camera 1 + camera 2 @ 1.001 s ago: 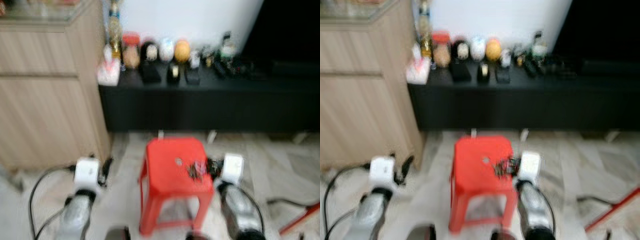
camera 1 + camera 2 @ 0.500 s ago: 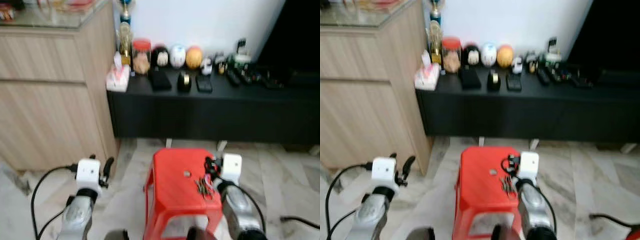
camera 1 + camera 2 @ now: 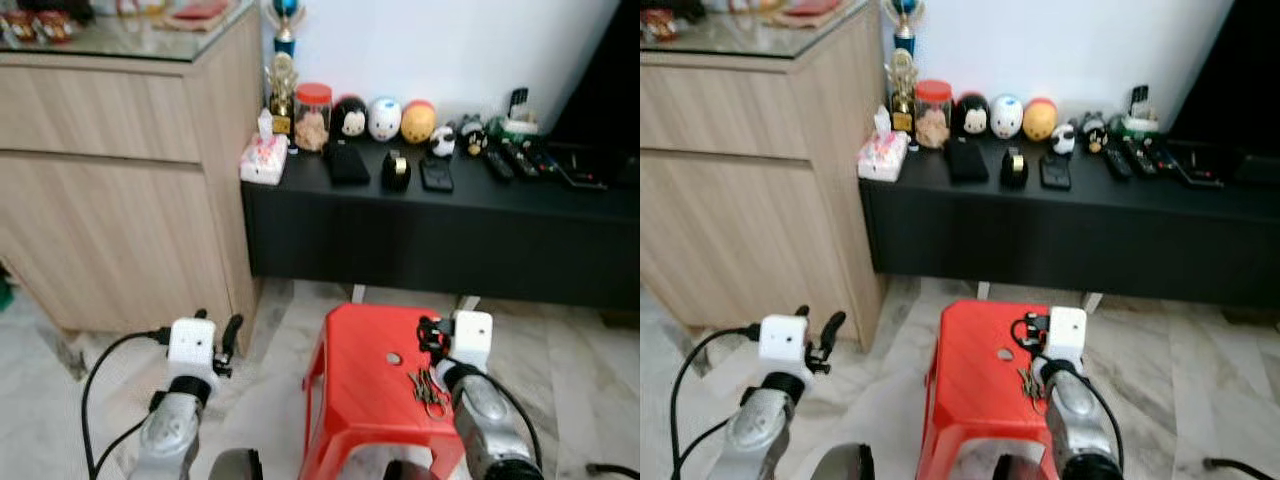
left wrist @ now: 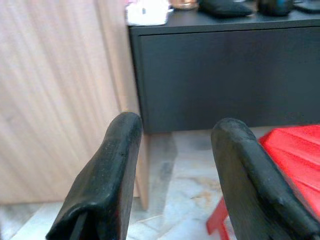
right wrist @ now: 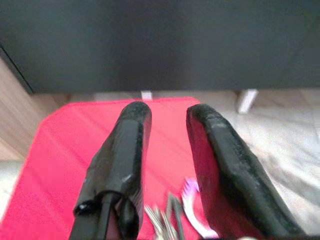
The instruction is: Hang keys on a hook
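We see the keys (image 3: pixel 427 386) lying on the top of the red stool (image 3: pixel 365 400), in the lower centre-right of the left eye view, just beside the stool's right edge. The right tool (image 5: pixel 167 117) sits above the stool top, its two black fingers (image 5: pixel 125 155) parted with red plastic showing between them; nothing is gripped, so we log it as released. In the right wrist view the keys lie near the base of the fingers, not between the tips.

The left tool (image 4: pixel 172 130) is at the lower left of the left eye view, over the marble floor (image 3: pixel 270 340) and to the left of the stool. Its fingers stand apart with nothing between them: released. A black cable (image 3: pixel 100 370) loops beside that arm.

Behind the stool, across the middle of the frame, runs a low black cabinet (image 3: pixel 440 240). Its surface carries a red-lidded jar (image 3: pixel 312 117), a row of small round figures (image 3: pixel 385 119), a tissue pack (image 3: pixel 263 160) and some dark remotes (image 3: pixel 500 160). At the upper left stands a wooden cupboard (image 3: pixel 120 180) with a glass top; a trophy (image 3: pixel 283 70) stands at its right corner
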You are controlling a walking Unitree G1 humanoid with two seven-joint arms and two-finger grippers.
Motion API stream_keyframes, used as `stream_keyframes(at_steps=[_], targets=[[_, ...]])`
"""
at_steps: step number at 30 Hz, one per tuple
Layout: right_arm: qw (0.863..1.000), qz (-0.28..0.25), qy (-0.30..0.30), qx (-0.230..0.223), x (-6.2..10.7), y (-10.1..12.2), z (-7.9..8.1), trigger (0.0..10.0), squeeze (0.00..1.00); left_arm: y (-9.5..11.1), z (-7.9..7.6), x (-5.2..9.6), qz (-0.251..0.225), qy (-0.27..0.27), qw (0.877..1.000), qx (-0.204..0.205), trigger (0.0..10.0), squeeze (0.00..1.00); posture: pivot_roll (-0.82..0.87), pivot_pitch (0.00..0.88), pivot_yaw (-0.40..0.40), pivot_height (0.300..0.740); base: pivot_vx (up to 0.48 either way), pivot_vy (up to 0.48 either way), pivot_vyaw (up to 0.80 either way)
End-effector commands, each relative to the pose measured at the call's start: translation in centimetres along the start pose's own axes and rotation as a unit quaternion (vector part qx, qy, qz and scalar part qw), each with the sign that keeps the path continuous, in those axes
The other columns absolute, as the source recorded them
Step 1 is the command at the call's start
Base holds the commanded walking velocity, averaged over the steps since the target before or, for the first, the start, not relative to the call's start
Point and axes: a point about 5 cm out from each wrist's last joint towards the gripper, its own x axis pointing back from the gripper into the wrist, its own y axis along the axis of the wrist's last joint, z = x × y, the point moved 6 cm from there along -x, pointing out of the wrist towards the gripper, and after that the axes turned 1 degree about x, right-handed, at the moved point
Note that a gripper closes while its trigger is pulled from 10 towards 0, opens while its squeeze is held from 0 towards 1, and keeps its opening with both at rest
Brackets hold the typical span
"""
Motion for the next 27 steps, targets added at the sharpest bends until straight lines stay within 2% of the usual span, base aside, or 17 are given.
stream_keyframes(at_steps=[1,2,3,4,9,13,19,23,24,25,27], targets=[[0.999,0.046,-0.007,0.009,0.2,-1.8,-0.7,10.0,0.0,-0.3,-0.6,-0.1,0.009,-0.01,1.0,0.002,10.0,0.0,0.0,0.0,-0.104,0.614,0.0,0.0,0.0],[0.998,0.064,-0.005,0.019,0.3,-2.5,-0.7,10.0,0.0,-0.4,-0.6,-0.1,0.009,-0.011,1.0,0.003,10.0,0.0,0.0,0.0,-0.105,0.614,0.0,0.0,0.0],[0.997,0.07,-0.001,0.015,0.5,-2.9,-0.6,10.0,0.94,-0.4,-0.7,-0.1,0.01,-0.012,1.0,0.003,10.0,0.0,0.01,0.0,-0.108,0.614,0.0,0.0,0.0],[0.997,0.07,-0.004,0.015,0.5,-3.0,-0.8,10.0,1.0,-0.4,-0.7,-0.1,0.01,-0.013,1.0,0.001,10.0,0.0,0.01,0.0,-0.108,0.614,0.0,0.0,0.0],[0.993,0.111,-0.01,0.031,0.5,-4.1,-1.2,10.0,1.0,-0.4,-0.8,-0.2,0.012,-0.015,1.0,0.001,10.0,0.0,0.0,0.0,-0.107,0.614,0.0,0.0,0.0],[0.991,0.123,-0.005,0.048,0.3,-4.2,-1.1,10.0,1.0,-0.6,-0.8,-0.3,0.016,-0.016,1.0,0.001,10.0,0.0,0.0,0.0,-0.108,0.614,0.0,0.0,0.0],[0.987,0.133,0.034,0.082,-0.1,-4.1,0.3,10.0,1.0,-0.7,-1.5,-1.3,0.02,-0.023,1.0,0.005,10.0,0.0,0.0,0.0,-0.108,0.614,0.0,0.0,0.0],[0.987,0.131,0.036,0.09,-0.4,-3.6,0.4,10.0,1.0,-0.6,-1.8,-1.6,0.02,-0.028,0.999,0.009,10.0,0.0,-0.01,0.0,-0.105,0.614,0.0,0.0,0.0],[0.987,0.131,0.036,0.09,-0.4,-3.5,0.4,10.0,0.71,-0.6,-1.9,-1.7,0.02,-0.029,0.999,0.009,10.0,0.0,-0.01,0.0,-0.106,0.614,0.0,0.0,0.0],[0.986,0.134,0.037,0.093,-0.4,-3.5,0.4,10.0,0.0,-0.4,-2.0,-1.7,0.018,-0.031,0.999,0.009,10.0,0.0,-0.01,0.0,-0.108,0.614,0.0,0.0,0.0],[0.985,0.137,0.039,0.099,-0.4,-3.7,0.4,10.0,0.0,-0.1,-2.2,-1.8,0.012,-0.034,0.999,0.011,10.0,0.0,0.0,0.0,-0.107,0.614,0.0,0.0,0.0]])
